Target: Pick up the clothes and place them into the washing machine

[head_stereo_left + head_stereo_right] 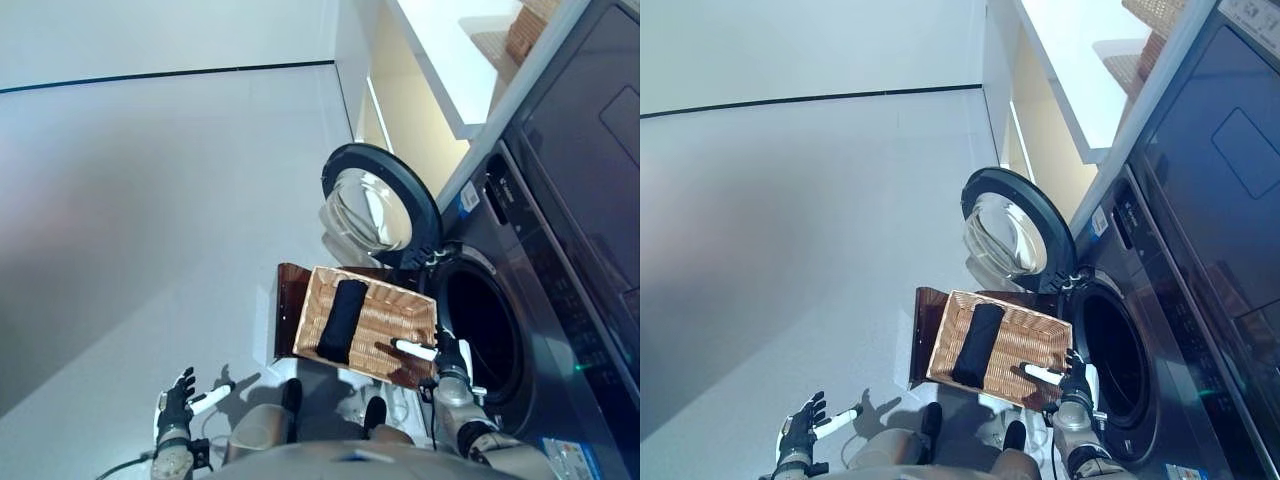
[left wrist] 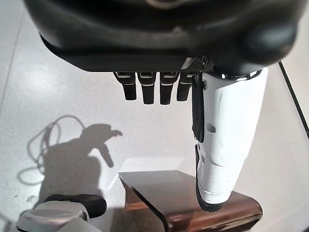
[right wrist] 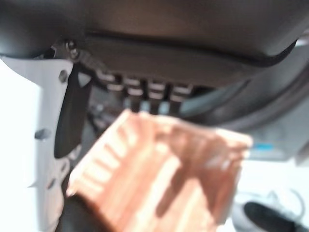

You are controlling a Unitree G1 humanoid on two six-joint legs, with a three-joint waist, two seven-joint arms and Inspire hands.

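A dark rolled cloth (image 1: 342, 320) lies along the left half of a wicker basket (image 1: 385, 325), which rests on a brown stool (image 1: 289, 300). The washing machine (image 1: 560, 300) stands to the right, its round door (image 1: 380, 205) swung open and its drum opening (image 1: 487, 325) dark. My right hand (image 1: 446, 354) hovers open at the basket's right edge, just before the drum, white thumb over the wicker. In the right wrist view its fingers (image 3: 145, 94) are straight above the basket (image 3: 159, 174). My left hand (image 1: 180, 400) is open and empty, low on the left over the floor.
Pale grey floor (image 1: 150, 220) spreads left of the stool. A white counter (image 1: 450, 60) with a second wicker basket (image 1: 525, 30) runs above the machine. In the left wrist view the stool (image 2: 164, 193) lies beyond the thumb (image 2: 227, 140).
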